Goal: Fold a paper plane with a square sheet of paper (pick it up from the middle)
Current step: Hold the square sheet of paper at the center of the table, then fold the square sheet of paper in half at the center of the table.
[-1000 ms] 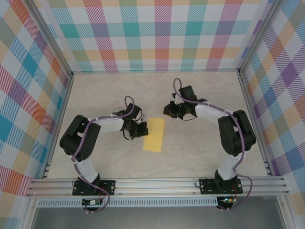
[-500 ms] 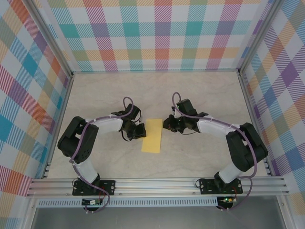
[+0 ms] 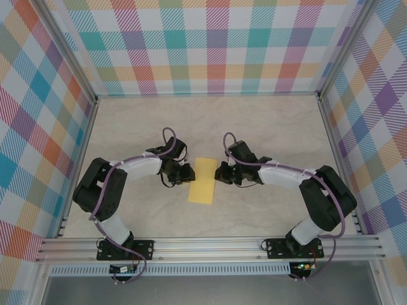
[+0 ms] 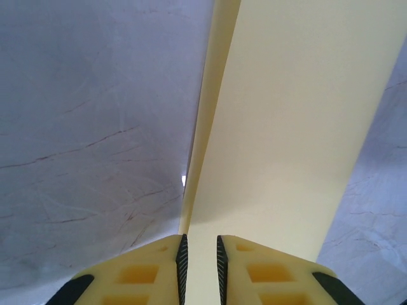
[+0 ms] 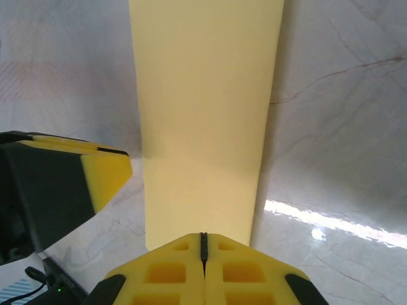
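The left hand (image 3: 184,173) rests with its fingers a sliver apart, and the right hand (image 3: 220,173) has its fingers pressed together. On the counter (image 3: 273,127), the square sheet of paper (image 3: 203,181) lies folded into a narrow strip between them, each hand at one long edge.

Pale-yellow paper (image 3: 204,180), cream table (image 3: 273,121) with seemingly brownish veins, pastel plaid walls (image 3: 210,51), black-and-white arms (image 3: 137,166)

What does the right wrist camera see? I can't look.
A folded pale-yellow sheet of paper runs up the middle of a marbled table. The right gripper, shut, meets its near edge; the left gripper's fingertip sits at left.
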Available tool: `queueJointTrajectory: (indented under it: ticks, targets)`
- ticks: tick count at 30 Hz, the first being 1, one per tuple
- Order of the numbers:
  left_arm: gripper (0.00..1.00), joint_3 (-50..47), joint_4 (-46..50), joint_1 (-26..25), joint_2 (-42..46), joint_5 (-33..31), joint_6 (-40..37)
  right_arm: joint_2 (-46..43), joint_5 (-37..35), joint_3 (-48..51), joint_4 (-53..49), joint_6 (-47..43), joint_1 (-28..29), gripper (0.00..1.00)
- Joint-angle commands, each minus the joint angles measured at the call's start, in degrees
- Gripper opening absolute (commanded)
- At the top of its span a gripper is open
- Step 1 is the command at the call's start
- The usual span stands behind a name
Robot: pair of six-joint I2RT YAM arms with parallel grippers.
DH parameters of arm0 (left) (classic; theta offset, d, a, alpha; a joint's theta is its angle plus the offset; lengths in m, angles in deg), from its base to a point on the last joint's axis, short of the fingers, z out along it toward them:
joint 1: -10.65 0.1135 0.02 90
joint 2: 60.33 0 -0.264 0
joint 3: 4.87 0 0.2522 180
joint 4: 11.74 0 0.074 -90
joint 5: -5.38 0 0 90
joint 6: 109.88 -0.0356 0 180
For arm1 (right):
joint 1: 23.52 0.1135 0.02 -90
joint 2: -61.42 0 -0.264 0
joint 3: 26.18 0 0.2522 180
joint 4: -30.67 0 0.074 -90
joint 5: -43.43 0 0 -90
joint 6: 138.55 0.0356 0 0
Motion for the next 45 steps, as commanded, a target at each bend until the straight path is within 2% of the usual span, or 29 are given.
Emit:
queueJointTrajectory:
  ticks: [1, 4, 8, 11, 16, 19, 22, 26, 36, 39, 45]
  targets:
    - [0.22, 0.88, 2.06, 0.88, 2.32, 0.49, -0.96, -2.73, -3.31, 1.69, -0.25, 0.52, 0.54, 0.05]
    - [0.23, 1.19, 1.49, 1.21, 2.77, 1.41, -0.58, -1.90, -1.45, -0.23, -4.94, 0.84, 0.57, 0.07]
    - [0.20, 3.18, 0.99, 1.42, 1.69, 5.54, 0.23, -1.39, 1.28, 1.55, -1.48, 2.71, 0.97, 0.07]
    - [0.19, 2.16, -3.29, 1.41, 1.84, 7.80, 2.29, -1.56, 1.34, 2.09, -0.54, 3.68, 1.76, 0.08]
    - [0.13, 3.64, -4.19, 1.93, -2.73, 11.00, 2.28, 0.30, 2.94, 2.02, 3.73, 5.38, 3.60, 0.07]
    - [0.12, 3.90, -4.22, 2.20, -4.18, 10.75, 2.04, 3.16, 5.85, 1.16, 7.70, 6.67, 5.02, 0.07]
    - [0.11, 3.55, -3.98, 2.38, -5.07, 9.32, 1.84, 5.37, 4.71, 0.56, 7.41, 8.10, 7.17, 0.05]
    - [0.11, 2.70, -4.31, 2.42, -5.82, 9.48, 1.54, 7.30, 5.43, 3.96, 12.01, 10.53, 8.05, 0.05]
    - [0.09, 0.28, -5.23, 2.38, -5.93, 8.10, 1.44, 7.01, 6.04, 10.41, 12.64, 8.20, 8.76, 0.06]
    - [0.08, 0.17, -5.08, 2.38, -6.47, 8.12, 1.39, 4.95, 5.80, 9.70, 11.05, 7.49, 8.80, 0.07]
    - [0.07, -0.07, -4.98, 2.38, -6.57, 7.68, 1.12, 0.76, 7.40, 11.17, 15.55, 8.81, 9.77, 0.09]
